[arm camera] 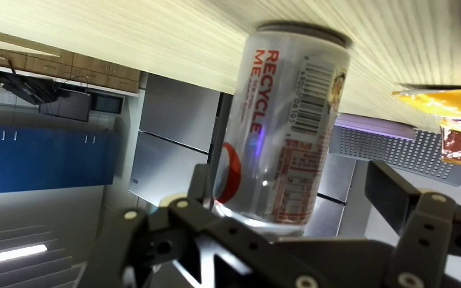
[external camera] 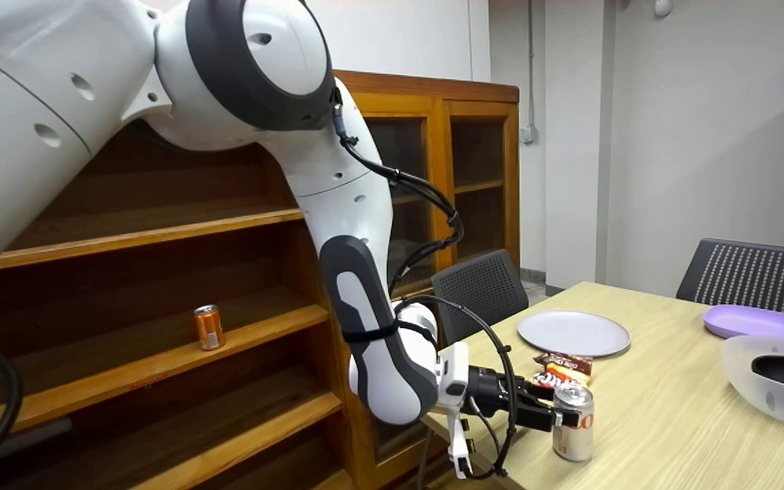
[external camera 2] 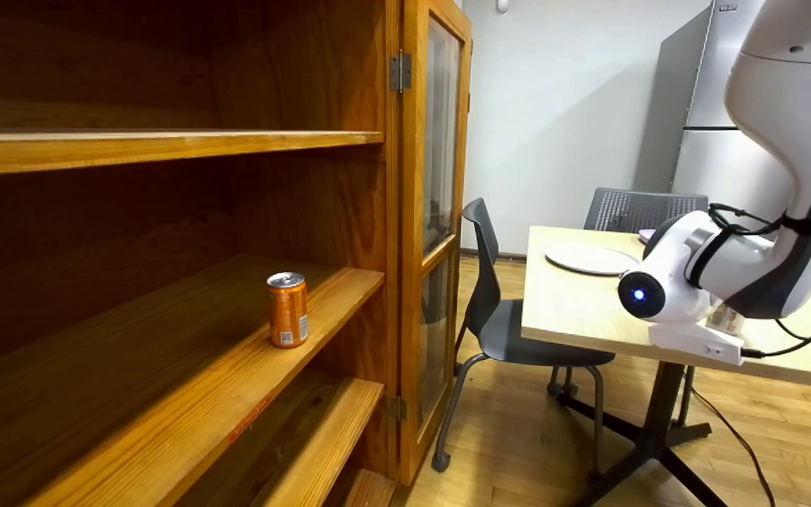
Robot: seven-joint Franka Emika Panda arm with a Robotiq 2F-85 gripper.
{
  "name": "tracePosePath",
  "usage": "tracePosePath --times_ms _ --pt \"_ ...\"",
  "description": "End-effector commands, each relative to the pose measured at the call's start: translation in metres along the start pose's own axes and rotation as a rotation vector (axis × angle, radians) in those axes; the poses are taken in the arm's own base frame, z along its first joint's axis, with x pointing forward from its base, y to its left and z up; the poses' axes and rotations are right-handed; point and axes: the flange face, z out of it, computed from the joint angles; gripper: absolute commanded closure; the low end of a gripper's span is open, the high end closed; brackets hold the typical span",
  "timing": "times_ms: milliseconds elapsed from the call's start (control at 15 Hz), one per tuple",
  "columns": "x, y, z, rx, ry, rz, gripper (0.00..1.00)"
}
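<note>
Fingers (arm camera: 390, 196) wide apart, silver can (arm camera: 278, 136) between them

Your can stands upright on the table (external camera: 664, 422) — long axis vertical, nearer one finger than its mate; you can't tell whether they touch. Your arm (external camera: 344, 197) slopes down — gripper (arm camera: 288, 184) roughly level, low over the table.

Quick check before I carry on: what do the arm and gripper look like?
The Panda arm is white and rounded, with dark grey panels, black cables and a black strap. The gripper is black, with jointed fingers and pale round pin heads.
</note>
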Motion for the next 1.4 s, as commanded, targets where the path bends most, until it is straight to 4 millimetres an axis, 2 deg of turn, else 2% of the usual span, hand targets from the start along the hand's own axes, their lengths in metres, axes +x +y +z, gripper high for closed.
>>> tracePosePath --times_ms 0,867,933,1067,1267,1333 --pt "0.004 0.0 0.012 -0.029 -0.026 -0.004 0.0" --pt "0.011 0.01 0.034 -0.099 -0.023 0.017 0.0" --pt "0.011 0.009 0.035 -0.101 -0.02 0.016 0.25" --pt "0.011 0.008 0.036 -0.099 -0.02 0.016 0.34" --pt "0.012 0.006 0.037 -0.094 -0.019 0.017 0.58" --pt "0.013 0.006 0.037 -0.093 -0.019 0.017 0.59"
